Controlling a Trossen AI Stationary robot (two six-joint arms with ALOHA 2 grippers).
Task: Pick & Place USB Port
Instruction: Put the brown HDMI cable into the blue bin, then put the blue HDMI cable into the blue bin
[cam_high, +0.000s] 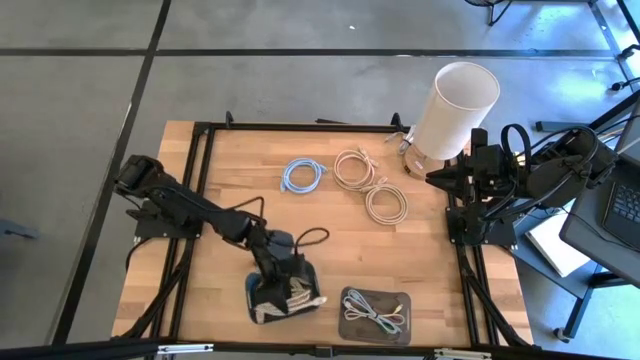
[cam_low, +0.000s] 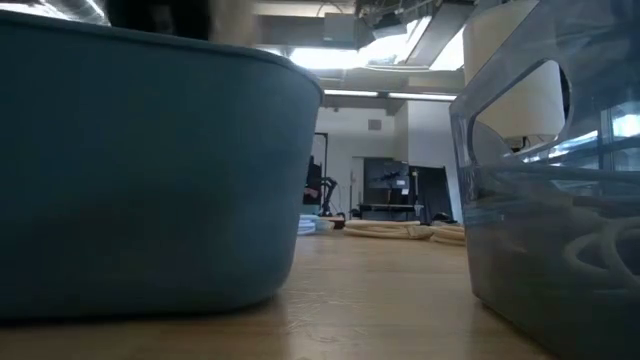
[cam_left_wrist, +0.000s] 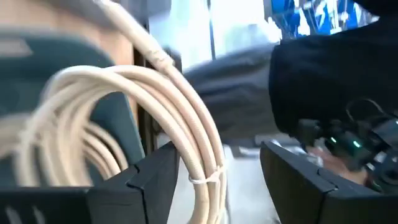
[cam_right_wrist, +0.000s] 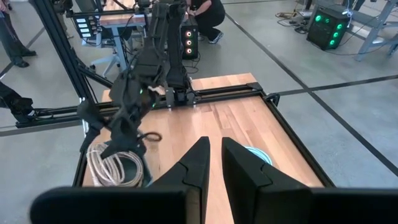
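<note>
My left hand (cam_high: 283, 283) hangs over the dark bin (cam_high: 262, 305), fingers apart, with the cream cable coil (cam_left_wrist: 124, 124) between them, seemingly mid-release. Next I'd lift clear. My right hand (cam_right_wrist: 212, 163) waits at the desk (cam_high: 330, 215) edge, fingers nearly together.

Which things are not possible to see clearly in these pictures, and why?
- High view: the left gripper covers the dark bin, hiding its contents.
- Low view: that bin's wall and the clear tray block most of the table; only part of the left gripper shows.
- Left wrist view: the white cable coil is blurred and cut off by the edge; no connector shows.
- High view: connectors on the blue cable are too small.
</note>
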